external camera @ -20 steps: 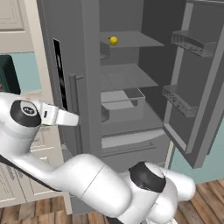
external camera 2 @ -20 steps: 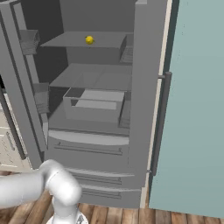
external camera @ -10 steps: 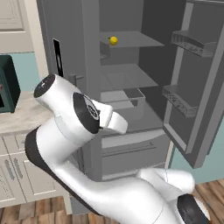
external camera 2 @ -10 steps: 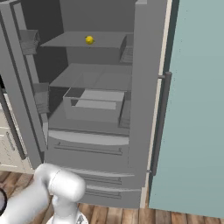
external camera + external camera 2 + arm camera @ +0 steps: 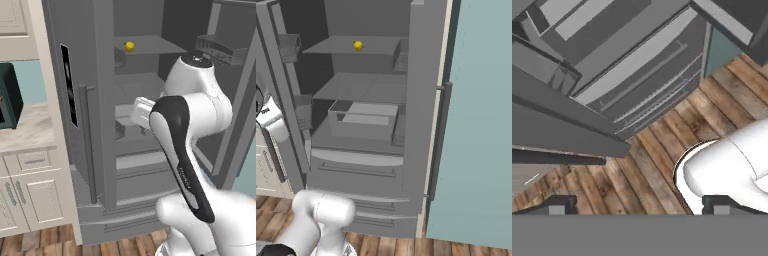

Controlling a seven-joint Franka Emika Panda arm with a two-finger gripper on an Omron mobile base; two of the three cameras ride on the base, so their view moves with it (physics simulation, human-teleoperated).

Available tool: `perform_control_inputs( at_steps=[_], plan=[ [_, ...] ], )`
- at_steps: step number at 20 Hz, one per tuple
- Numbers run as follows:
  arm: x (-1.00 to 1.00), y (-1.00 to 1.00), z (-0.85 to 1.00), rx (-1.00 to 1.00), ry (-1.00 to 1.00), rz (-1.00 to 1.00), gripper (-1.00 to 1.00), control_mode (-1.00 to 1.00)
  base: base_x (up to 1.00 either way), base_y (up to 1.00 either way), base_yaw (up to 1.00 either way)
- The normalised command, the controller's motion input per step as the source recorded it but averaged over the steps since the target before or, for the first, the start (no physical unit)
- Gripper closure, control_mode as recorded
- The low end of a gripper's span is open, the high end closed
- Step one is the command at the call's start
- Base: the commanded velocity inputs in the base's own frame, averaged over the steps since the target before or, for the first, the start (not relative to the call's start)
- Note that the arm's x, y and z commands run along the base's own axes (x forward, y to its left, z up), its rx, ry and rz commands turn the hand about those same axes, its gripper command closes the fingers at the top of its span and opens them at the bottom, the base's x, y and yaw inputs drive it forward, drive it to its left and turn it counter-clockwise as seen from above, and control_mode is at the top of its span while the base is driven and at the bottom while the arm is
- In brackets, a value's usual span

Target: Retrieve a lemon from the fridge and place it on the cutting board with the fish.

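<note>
My gripper (image 5: 639, 205) stands wide open with nothing between the tips; in the hand view the two dark tips sit far apart at the bottom, and the camera looks down at the wooden floor (image 5: 662, 150) and the fridge's lower drawers (image 5: 637, 75), not at any shelf. So the hand points low for now.

What has just changed is the arm (image 5: 185, 140). Over the last second it has swung from low on the left side, near the cabinets, up and across until its white links and dark elbow stand right before the open fridge (image 5: 100, 125). The jaws have stayed spread all that while. I judge this as the reach setting itself up: the arm is now in front of the opening, yet the hand is not aimed at the fruit.

The lemon (image 5: 129, 46) sits alone on the upper shelf (image 5: 351, 47), well above and apart from the hand; the right base view shows the same yellow ball (image 5: 358, 46) near the shelf's middle, untouched. Below it lie a second shelf and a grey bin (image 5: 363, 120).

The right-hand door (image 5: 235, 100) hangs open with its racks, so the way in looks free. Next I need to lift and tilt the hand toward that top shelf. I can't see the cutting board or the fish from here.
</note>
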Motion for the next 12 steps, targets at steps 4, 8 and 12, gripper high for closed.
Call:
perform_control_inputs(
  at_steps=[4,8,12],
  plan=[
    [0.88,-0.57,-0.29,0.57,0.16,0.15,-1.0,-1.0,0.0,0.0,0.0],
    [1.0,0.0,-0.63,0.5,0.13,0.21,-1.0,-1.0,0.0,0.0,0.0],
    [1.0,0.0,-0.55,0.49,0.07,0.18,-1.0,-1.0,0.0,0.0,0.0]
  ],
)
